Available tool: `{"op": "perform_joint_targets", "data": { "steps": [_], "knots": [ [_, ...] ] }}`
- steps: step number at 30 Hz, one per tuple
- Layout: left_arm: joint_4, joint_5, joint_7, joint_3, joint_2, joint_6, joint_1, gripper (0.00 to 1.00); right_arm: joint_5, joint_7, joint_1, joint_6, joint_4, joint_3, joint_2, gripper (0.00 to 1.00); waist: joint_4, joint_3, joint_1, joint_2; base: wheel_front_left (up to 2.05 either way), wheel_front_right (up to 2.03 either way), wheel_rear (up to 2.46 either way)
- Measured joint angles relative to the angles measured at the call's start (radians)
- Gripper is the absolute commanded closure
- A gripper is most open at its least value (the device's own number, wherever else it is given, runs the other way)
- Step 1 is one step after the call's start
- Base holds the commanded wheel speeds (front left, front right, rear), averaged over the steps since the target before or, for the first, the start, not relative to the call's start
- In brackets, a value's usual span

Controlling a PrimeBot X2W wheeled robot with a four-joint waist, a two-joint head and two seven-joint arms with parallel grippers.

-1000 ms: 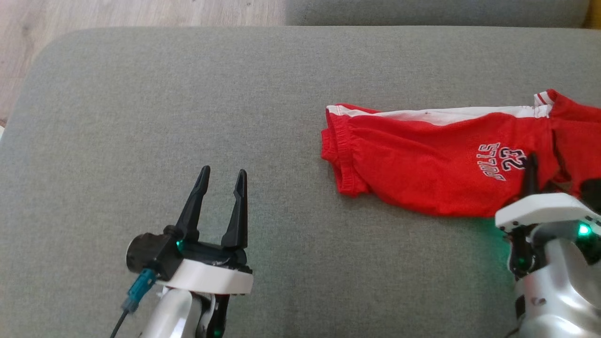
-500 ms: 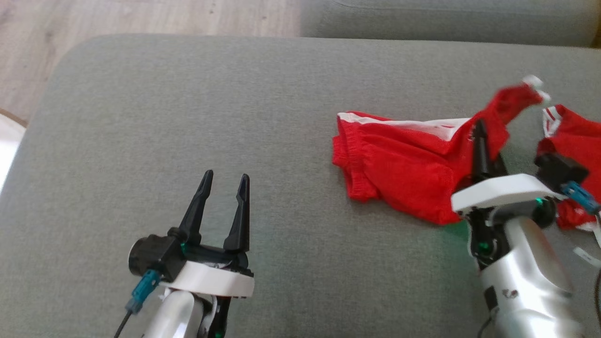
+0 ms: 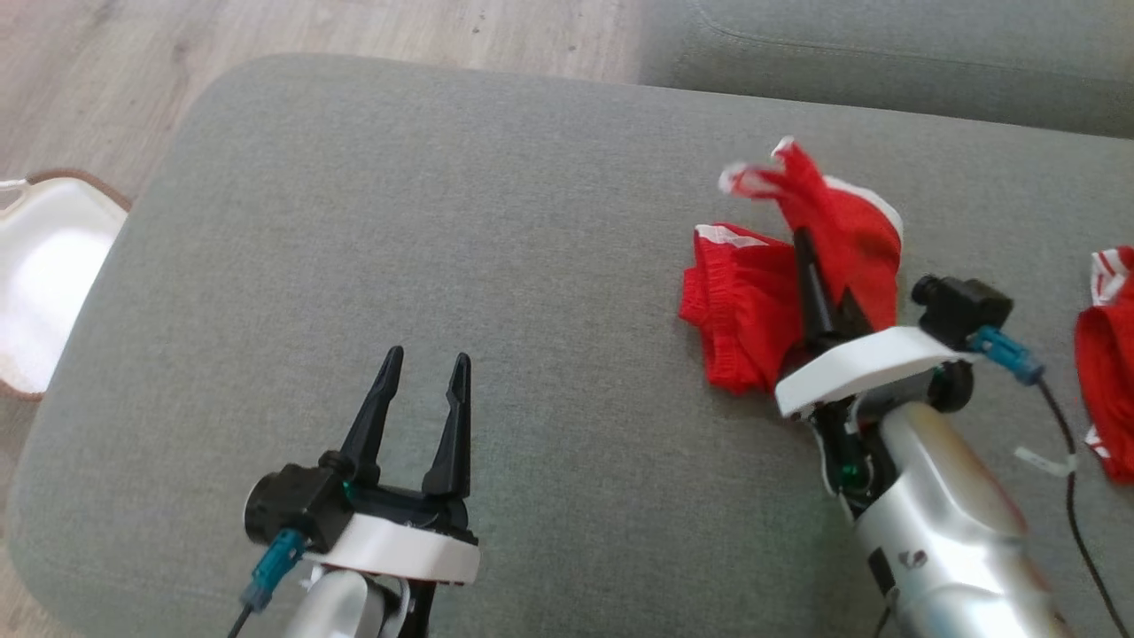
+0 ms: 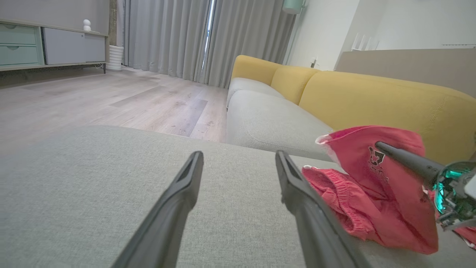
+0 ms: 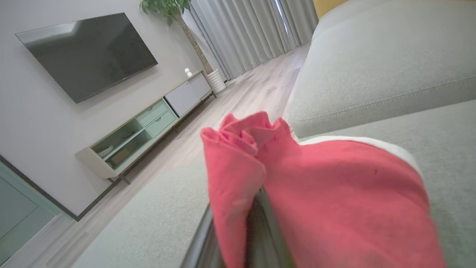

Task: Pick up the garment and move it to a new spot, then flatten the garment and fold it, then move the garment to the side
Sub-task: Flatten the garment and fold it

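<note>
The garment [image 3: 744,310] is a pair of red shorts with white trim, lying right of centre on the grey cushion [image 3: 443,221]. My right gripper [image 3: 803,241] is shut on one end of it and holds that end up above the waistband half, with cloth draped over the fingers. In the right wrist view the red garment [image 5: 334,193] wraps the closed fingers [image 5: 256,219]. My left gripper [image 3: 427,356] stands open at the lower left, well apart from the cloth. The left wrist view has the left gripper [image 4: 238,156] with nothing in it and the garment [image 4: 357,208] to its right.
More red cloth with white trim [image 3: 1103,354] lies at the right edge; whether it joins the garment I cannot tell. A white rounded object [image 3: 44,275] sits on the wooden floor [image 3: 354,27] to the left. Another grey cushion [image 3: 886,44] runs behind.
My right gripper has lifted the garment's right end and carried it left over the waistband half. The head camera has turned. The left gripper stays open but has moved a little to the left.
</note>
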Motion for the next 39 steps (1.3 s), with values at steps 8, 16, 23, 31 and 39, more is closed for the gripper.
{"op": "perform_joint_targets", "data": {
  "steps": [8, 16, 23, 31, 39],
  "knots": [
    [0.000, 0.000, 0.000, 0.002, 0.000, 0.001, 0.001, 0.00, 0.009, -0.007, 0.000, 0.000, 0.074, 0.105, -0.001, 1.00, 0.007, 0.003, 0.0000, 0.0000, 0.00, 0.00, 0.00],
    [-0.001, 0.000, 0.000, 0.002, 0.000, 0.002, 0.001, 0.00, 0.009, 0.029, 0.000, 0.000, 0.103, 0.256, -0.004, 0.20, -0.023, 0.003, 0.0000, 0.0000, 0.00, 0.00, 0.00],
    [-0.001, 0.000, 0.000, 0.006, 0.000, 0.002, 0.001, 0.00, 0.015, 0.115, 0.005, 0.000, 0.101, 0.448, -0.006, 0.00, -0.054, -0.009, 0.0000, 0.0000, 0.00, 0.00, 0.00],
    [-0.001, 0.000, 0.000, 0.027, 0.000, 0.002, 0.001, 0.00, 0.021, 0.107, 0.007, 0.000, 0.029, 0.523, -0.036, 0.00, -0.102, -0.025, 0.0000, 0.0000, 0.00, 0.00, 0.00],
    [-0.033, 0.016, 0.000, 0.041, 0.000, 0.001, 0.001, 0.00, -0.025, 0.000, 0.021, 0.000, -0.095, 0.330, -0.124, 0.00, -0.159, -0.036, 0.0001, 0.0000, 0.00, 0.00, 0.00]
  ]
}}
